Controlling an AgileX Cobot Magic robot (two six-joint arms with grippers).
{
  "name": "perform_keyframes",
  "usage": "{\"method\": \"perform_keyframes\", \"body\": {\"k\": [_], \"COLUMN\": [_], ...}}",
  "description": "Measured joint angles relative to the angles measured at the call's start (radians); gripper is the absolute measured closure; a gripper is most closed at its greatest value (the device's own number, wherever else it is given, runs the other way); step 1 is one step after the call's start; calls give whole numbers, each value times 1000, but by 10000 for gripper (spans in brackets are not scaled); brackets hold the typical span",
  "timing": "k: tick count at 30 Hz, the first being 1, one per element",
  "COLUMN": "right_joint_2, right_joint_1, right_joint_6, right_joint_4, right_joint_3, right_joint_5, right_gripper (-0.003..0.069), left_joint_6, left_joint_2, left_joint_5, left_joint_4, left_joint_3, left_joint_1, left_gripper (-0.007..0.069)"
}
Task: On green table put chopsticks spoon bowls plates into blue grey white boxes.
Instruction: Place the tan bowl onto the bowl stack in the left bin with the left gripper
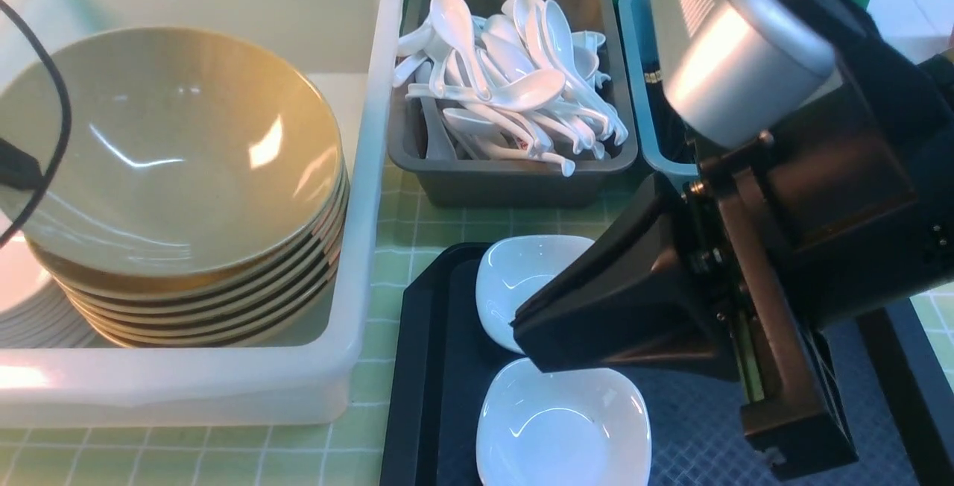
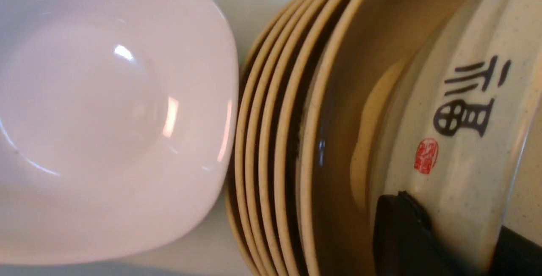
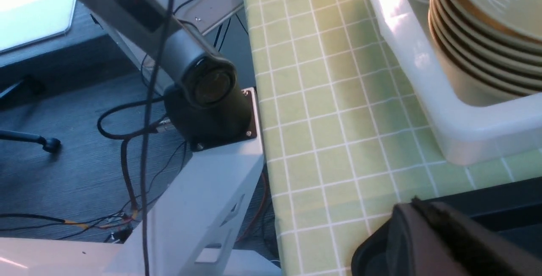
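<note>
Here at the green table [image 1: 440, 236], the left gripper [image 2: 449, 233] is over in the big white tub [image 1: 358, 195], its fingers clamped on the rim of the top beige bowl [image 1: 171, 150], which sits tilted on a nested stack of bowls [image 1: 209, 322]. Beside that stack, white plates [image 1: 37, 307] are piled in the same tub. The right gripper [image 1: 525, 329] hangs over the black tray [image 1: 455, 426], fingers together, nothing between them, and two small white dishes [image 1: 564, 426] lie in that tray, one partly hidden behind the gripper. Beyond it, the grey box [image 1: 514, 184] is heaped with white spoons [image 1: 514, 61], and next to it stands the blue box [image 1: 633, 61], half covered by the arm, with black chopsticks [image 1: 671, 113] inside.
</note>
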State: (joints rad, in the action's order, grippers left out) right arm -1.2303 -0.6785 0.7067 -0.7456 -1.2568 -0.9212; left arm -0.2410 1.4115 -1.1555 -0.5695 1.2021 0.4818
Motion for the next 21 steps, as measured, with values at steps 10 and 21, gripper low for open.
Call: {"method": "perform_keyframes", "body": {"k": [10, 21], "right_joint_2": [0, 0], "right_joint_1": [0, 0], "right_joint_6": [0, -288], "right_joint_4": [0, 267], "right_joint_3": [0, 3], "right_joint_5": [-1, 22], "right_gripper": [602, 584], "left_joint_6": [104, 122], "left_joint_2": [23, 11], "left_joint_5": [-3, 19], "left_joint_4": [25, 37], "left_joint_3": [-2, 4], "left_joint_1": [0, 0], "left_gripper": [546, 153]}}
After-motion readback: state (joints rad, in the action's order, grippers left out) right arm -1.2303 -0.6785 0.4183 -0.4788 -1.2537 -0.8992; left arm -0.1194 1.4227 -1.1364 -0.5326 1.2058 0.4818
